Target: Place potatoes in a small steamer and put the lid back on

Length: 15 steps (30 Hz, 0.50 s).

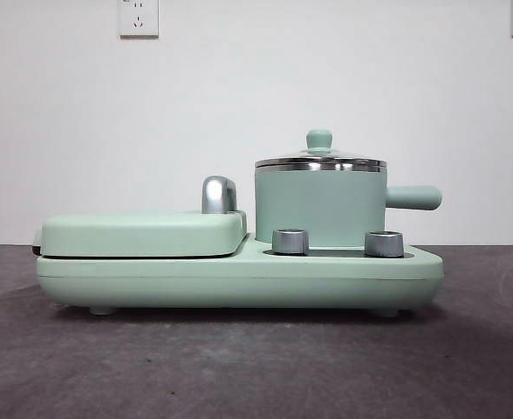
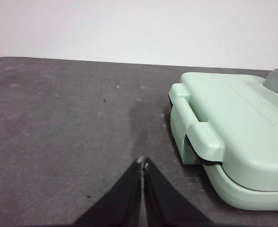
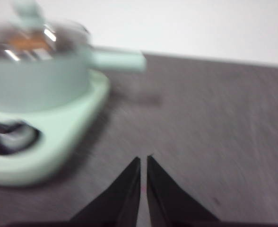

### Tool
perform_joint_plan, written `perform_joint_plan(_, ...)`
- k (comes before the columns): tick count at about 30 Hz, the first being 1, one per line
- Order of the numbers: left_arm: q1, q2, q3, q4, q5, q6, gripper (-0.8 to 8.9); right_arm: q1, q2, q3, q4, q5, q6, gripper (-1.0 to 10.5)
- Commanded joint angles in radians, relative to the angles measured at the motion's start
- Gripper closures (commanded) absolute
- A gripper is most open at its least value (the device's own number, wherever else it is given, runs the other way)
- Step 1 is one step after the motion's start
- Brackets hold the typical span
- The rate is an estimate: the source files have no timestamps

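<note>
The small steamer (image 1: 320, 206), a mint-green pot with a steel rim and a side handle (image 1: 413, 197), stands on the right of the green appliance base (image 1: 239, 279). The glass lid (image 1: 319, 162) with its green knob sits on the pot. In the blurred right wrist view the pot (image 3: 35, 75) shows an orange-brown patch under the lid (image 3: 32, 40), likely the potato. My right gripper (image 3: 143, 161) is shut and empty over the table beside the pot. My left gripper (image 2: 143, 163) is shut and empty over the table beside the griddle cover (image 2: 233, 123).
The flat mint-green griddle cover (image 1: 143, 234) with a chrome handle (image 1: 219, 194) lies on the base's left half. Two steel dials (image 1: 290, 241) stand at the base's front. The dark grey table (image 1: 239, 367) lies all around, with a white wall behind.
</note>
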Motion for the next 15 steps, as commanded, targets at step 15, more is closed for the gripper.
perform_joint_plan(15, 0.001, 0.0, -0.019, 0.011, -0.002, 0.01, 8.07, -0.101, -0.057, -0.061, 0.015, -0.032, -0.05, 9.3)
